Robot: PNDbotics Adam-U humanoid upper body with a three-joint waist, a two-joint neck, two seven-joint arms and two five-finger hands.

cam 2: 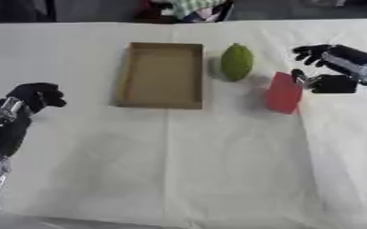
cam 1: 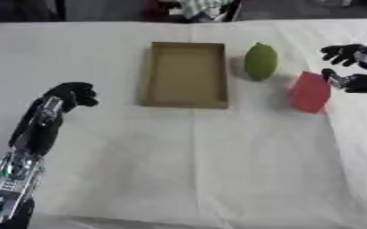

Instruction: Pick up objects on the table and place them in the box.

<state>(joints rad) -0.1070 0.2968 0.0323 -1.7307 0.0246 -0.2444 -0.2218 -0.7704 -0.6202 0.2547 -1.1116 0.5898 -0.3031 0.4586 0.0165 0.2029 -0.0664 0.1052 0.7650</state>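
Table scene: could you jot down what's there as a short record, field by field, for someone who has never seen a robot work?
surface: table under a white cloth
container: shallow brown cardboard box, nothing visible in it
beside box, on its right: green oval fruit
further right: red block
right hand: open, at the red block's right edge
left hand: fingers curled, holding nothing, left of the box

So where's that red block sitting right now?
The red block stands on the white table, right of the cardboard box, just beside and nearer than the green fruit, with the right hand next to it.
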